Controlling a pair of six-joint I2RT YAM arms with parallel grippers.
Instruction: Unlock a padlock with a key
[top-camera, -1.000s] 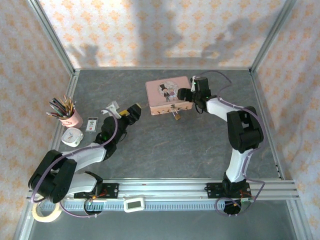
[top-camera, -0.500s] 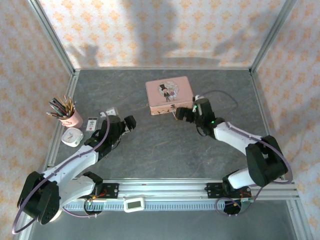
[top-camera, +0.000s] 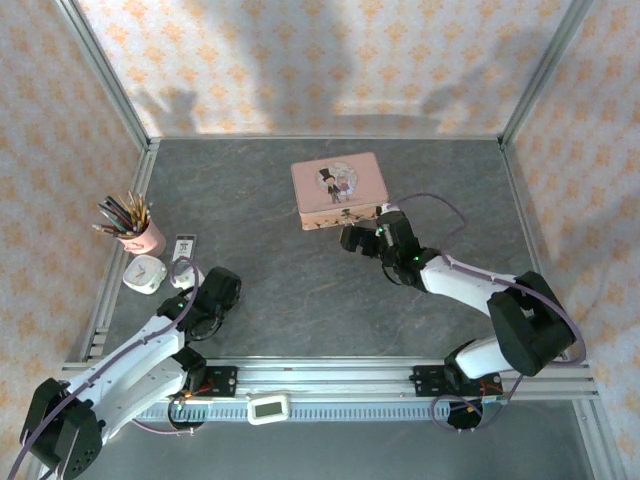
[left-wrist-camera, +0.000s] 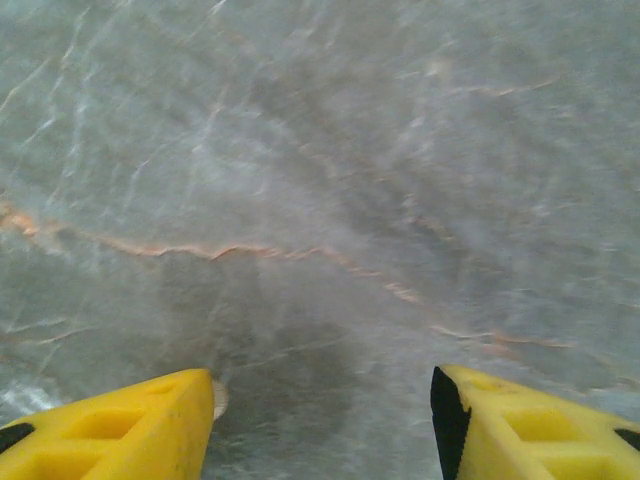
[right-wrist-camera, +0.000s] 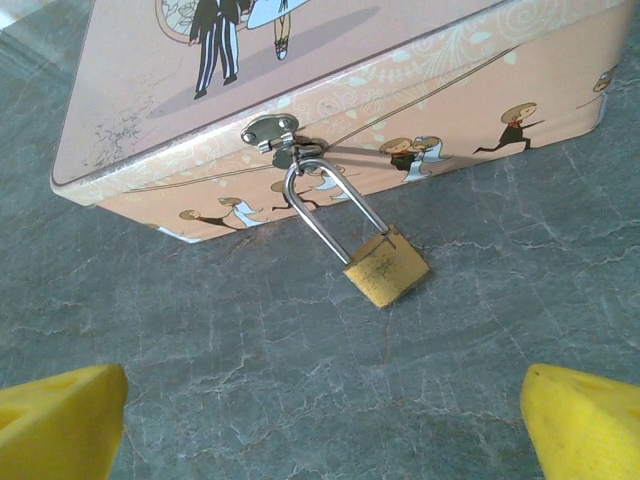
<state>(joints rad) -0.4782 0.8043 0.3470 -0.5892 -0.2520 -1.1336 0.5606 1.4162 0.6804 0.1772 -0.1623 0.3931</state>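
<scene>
One padlock (right-wrist-camera: 386, 270) hangs on one pink tin (right-wrist-camera: 420, 60); one pencil cup (top-camera: 143, 238) stands apart.

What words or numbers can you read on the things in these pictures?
No words or numbers are readable anywhere.
pink tin: drawings of people, no writing.
padlock: no mark that can be read.
small card: print too small to read.

Bare table (right-wrist-camera: 250, 380) in front of and beside the padlock (right-wrist-camera: 385, 270), pink tin (right-wrist-camera: 420, 50) directly behind it, blocking that side
</scene>
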